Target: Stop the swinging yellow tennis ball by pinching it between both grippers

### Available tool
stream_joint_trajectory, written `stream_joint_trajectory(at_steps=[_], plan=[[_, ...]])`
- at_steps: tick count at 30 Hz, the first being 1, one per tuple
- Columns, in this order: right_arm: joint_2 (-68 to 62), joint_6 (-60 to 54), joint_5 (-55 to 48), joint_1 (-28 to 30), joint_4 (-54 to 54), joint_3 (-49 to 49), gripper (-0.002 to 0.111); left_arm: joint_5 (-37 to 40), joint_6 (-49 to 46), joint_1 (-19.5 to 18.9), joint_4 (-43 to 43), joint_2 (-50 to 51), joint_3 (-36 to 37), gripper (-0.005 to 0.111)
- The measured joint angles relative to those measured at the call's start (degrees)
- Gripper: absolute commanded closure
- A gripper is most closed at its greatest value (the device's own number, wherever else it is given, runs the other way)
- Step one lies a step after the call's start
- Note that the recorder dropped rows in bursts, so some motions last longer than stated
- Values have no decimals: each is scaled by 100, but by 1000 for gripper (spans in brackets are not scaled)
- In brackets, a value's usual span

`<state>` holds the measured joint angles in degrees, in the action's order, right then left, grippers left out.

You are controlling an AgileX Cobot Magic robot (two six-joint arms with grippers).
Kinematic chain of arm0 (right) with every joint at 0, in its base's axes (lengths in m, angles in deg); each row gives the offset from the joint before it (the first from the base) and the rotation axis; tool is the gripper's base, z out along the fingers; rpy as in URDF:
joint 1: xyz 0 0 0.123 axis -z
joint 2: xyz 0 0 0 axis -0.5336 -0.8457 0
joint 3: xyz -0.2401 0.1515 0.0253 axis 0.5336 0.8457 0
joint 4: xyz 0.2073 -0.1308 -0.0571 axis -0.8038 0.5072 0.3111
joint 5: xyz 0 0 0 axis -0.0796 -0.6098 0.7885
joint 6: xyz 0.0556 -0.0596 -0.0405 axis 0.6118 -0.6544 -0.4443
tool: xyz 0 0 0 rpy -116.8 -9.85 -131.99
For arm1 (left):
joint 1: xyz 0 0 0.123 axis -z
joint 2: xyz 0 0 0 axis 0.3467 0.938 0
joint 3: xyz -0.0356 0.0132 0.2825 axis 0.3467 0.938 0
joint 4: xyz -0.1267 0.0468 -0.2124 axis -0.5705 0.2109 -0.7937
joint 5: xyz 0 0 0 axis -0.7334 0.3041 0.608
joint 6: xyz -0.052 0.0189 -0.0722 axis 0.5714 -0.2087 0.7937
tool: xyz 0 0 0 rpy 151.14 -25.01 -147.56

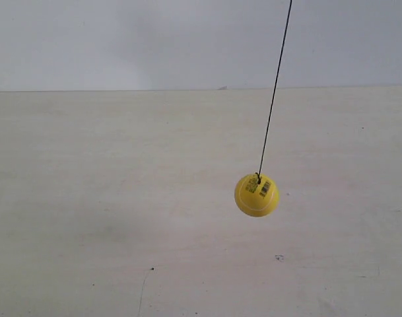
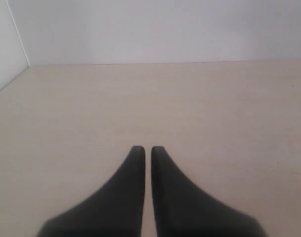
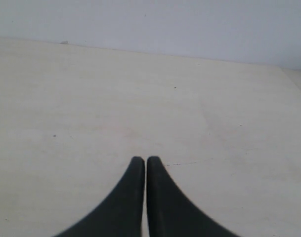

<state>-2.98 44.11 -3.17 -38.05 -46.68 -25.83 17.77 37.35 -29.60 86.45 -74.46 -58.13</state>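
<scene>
The yellow tennis ball hangs on a thin dark string above the pale table, right of centre in the exterior view, its barcode sticker facing the camera. The string slants up to the right. No arm or gripper shows in the exterior view. My left gripper is shut, its two black fingers nearly touching, with nothing between them and only bare table ahead. My right gripper is likewise shut and empty. The ball appears in neither wrist view.
A pale wooden table fills the scene, backed by a white wall. A side wall meets the table in the left wrist view. Small dark specks mark the tabletop.
</scene>
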Motion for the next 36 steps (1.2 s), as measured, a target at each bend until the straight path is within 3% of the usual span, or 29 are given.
stream_joint_trajectory(at_steps=[17, 25, 36], plan=[[0, 0, 0, 0, 0, 0, 108, 0, 0, 10, 10, 0, 0, 102], [0, 0, 0, 0, 0, 0, 108, 0, 0, 460, 10, 0, 0, 102], [0, 0, 0, 0, 0, 0, 108, 0, 0, 506, 10, 0, 0, 102]])
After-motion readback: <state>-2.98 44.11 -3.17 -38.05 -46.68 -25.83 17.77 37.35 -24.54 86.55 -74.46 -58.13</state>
